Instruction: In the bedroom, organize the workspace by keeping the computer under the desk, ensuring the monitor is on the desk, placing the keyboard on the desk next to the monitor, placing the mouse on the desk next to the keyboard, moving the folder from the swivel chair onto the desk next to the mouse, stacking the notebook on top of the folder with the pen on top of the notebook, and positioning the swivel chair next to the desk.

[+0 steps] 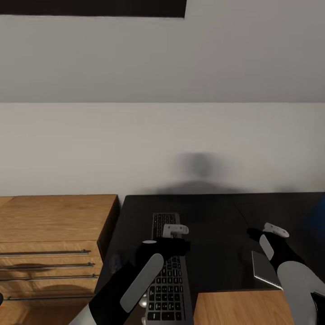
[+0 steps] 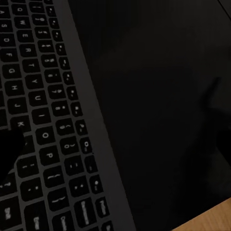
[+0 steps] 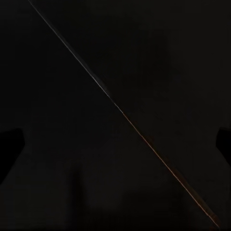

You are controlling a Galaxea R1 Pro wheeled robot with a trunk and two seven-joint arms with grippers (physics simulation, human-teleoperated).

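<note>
The robot's left gripper (image 1: 174, 231) hovers low over the far half of the keyboard (image 1: 168, 271), which lies lengthwise on the black desk (image 1: 216, 253), its near end reaching the desk's front edge. The left fingers appear released here: the wrist view looks straight down on the keys (image 2: 43, 134) with a dark finger edge at each side and nothing between. The right gripper (image 1: 271, 232) hangs over bare desktop well apart from the keyboard; its two dark fingertips sit at opposite edges of its wrist view, so its fingers appear spread wide and grip nothing.

The step in hand looks to be the placing of the keyboard. No monitor is in sight, so the next move likely calls for judging where the keyboard must end up beside it.

The keyboard is slim and long, dark grey framed with rows of small dark keys. A thin grey notebook (image 1: 265, 270) lies near the right arm. An oak drawer unit (image 1: 49, 243) stands just beside the desk.
</note>
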